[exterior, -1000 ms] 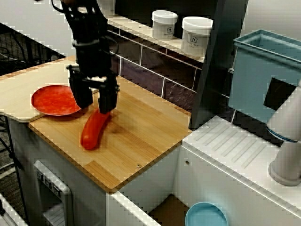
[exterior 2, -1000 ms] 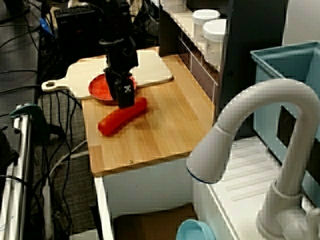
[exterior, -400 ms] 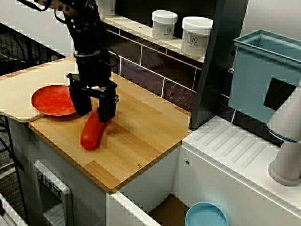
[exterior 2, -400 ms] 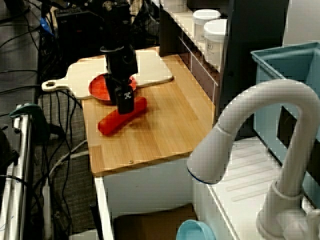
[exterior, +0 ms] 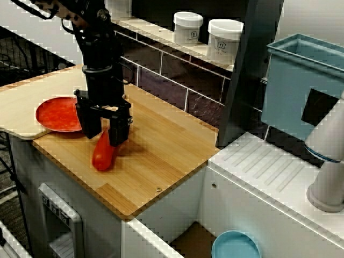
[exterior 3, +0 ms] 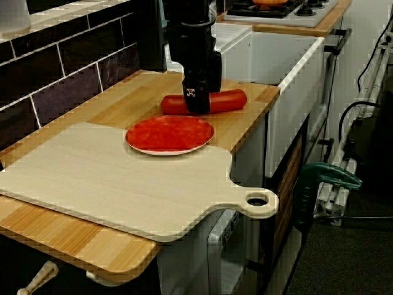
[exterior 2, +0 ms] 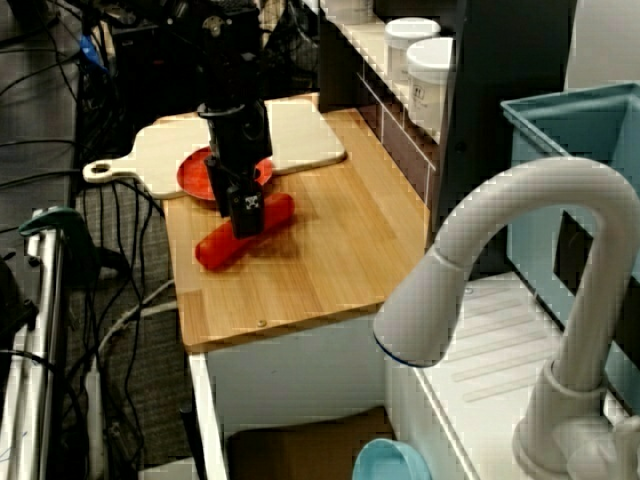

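Claw stands vertical over the red sausage, one finger on each side of its narrow body near the wall-side end. This stance suits a round thing that rolls, but I cannot tell whether the pads press it. The sausage lies flat on the wooden countertop near its front edge, just beside the red plate on the pale cutting board.

One raised view looks down across the counter toward the tiled wall; another peers from behind the faucet along its length. A low, close view faces back from the cutting board end; all share the gripper and red plate.
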Motion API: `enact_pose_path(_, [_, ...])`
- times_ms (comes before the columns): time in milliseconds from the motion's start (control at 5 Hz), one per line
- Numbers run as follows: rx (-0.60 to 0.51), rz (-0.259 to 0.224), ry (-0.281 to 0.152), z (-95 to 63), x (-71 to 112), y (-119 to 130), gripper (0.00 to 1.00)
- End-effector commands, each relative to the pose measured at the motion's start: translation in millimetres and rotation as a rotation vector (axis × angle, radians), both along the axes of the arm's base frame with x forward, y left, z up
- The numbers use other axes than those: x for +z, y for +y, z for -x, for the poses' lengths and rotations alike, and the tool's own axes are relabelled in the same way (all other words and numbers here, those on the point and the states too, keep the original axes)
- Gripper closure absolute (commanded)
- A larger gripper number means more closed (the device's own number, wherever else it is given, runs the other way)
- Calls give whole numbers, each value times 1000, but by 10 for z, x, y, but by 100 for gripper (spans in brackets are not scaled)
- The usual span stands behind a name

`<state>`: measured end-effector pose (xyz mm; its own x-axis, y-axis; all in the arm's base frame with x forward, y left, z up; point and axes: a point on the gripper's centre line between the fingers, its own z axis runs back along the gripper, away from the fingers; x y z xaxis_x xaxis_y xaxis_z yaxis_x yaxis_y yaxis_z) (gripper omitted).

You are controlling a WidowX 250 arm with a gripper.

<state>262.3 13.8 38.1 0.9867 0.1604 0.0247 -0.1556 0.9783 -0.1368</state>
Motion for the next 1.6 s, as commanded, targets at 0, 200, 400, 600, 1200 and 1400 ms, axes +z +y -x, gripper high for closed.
enact_pose_path(0, [-3, -9, -14, 18, -40, -20, 0])
enact_pose_path(200, [-3, 0, -20, 9, -54, -16, 100])
enact_pose_path(400, [1, 1, -20, 7, -45, -4, 100])
enact_pose_path(600, [-5, 13, -21, 30, 25, 9, 100])
enact_pose_path(1200, [-15, 74, -46, 112, 462, 227, 100])
enact_pose_path(1400, [10, 79, -43, 114, 474, 372, 100])
